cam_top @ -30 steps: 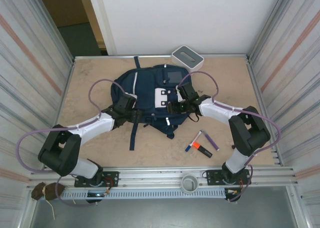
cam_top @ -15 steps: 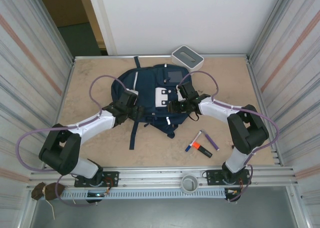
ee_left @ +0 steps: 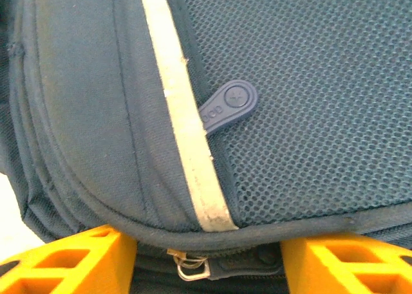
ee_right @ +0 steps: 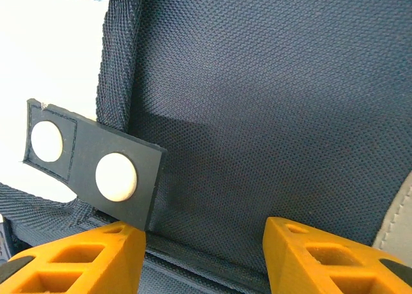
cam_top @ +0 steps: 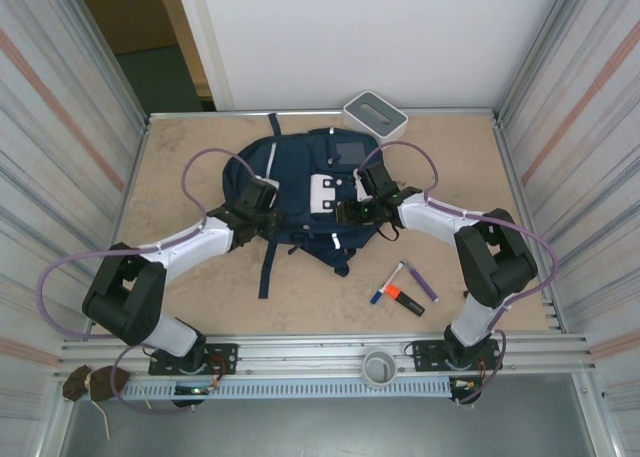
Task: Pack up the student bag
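Note:
The student bag (cam_top: pixel 300 187), a navy backpack with white patches, lies flat in the middle of the table. My left gripper (cam_top: pixel 268 219) rests on its left side. In the left wrist view the orange fingertips (ee_left: pixel 71 262) stand apart on either side of the bag's piped edge, and a metal zip slider (ee_left: pixel 190 266) lies between them; the left gripper (ee_left: pixel 209 262) is open. A round rubber zip tab (ee_left: pixel 226 105) lies beside a reflective strip (ee_left: pixel 183 127). My right gripper (cam_top: pixel 353 213) sits on the bag's right side. The right gripper (ee_right: pixel 206 255) is open over flat navy fabric, next to a dark patch with two white studs (ee_right: pixel 96 172).
A white-grey box (cam_top: pixel 375 115) stands at the back, just behind the bag. Near the front right lie an orange highlighter (cam_top: pixel 404 299), a blue-capped marker (cam_top: pixel 388 282) and a purple pen (cam_top: pixel 420 282). Corrugated walls close in both sides of the table.
My left gripper has slid right and further onto the bag's left side, and its jaws have narrowed. The right gripper has hardly moved.

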Action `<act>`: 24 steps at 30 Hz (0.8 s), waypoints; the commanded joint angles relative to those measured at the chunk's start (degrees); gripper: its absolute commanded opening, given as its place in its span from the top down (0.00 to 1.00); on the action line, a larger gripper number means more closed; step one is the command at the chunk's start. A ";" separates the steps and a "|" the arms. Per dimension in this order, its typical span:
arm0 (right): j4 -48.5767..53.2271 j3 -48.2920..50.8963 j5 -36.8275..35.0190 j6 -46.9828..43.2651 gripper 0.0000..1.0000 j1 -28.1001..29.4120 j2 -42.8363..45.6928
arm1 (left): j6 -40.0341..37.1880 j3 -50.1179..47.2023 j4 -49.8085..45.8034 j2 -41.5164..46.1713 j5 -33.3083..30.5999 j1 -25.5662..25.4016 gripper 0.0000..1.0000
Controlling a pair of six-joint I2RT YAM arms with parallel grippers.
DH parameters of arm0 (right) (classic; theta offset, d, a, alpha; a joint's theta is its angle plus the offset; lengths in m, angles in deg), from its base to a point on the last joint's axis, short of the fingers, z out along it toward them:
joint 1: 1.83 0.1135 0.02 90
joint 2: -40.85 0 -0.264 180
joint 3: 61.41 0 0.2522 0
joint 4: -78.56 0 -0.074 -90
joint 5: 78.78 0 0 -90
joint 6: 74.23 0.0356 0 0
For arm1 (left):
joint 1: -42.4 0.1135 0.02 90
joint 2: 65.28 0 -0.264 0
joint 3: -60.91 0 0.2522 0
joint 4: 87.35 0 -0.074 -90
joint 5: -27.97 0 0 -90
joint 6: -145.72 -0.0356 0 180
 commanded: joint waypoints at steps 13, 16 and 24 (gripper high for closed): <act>3.17 0.33 -1.95 -0.60 0.49 -1.79 -0.51 | 1.81 -1.39 -2.59 1.11 4.47 3.21 0.63; 3.30 0.29 -2.11 -0.60 0.49 -1.95 -0.52 | 1.92 -1.53 -2.63 1.80 4.65 3.25 0.70; 5.78 -0.84 -4.91 0.39 0.49 -2.89 -1.45 | 2.21 -2.88 -2.75 4.31 5.79 4.30 0.88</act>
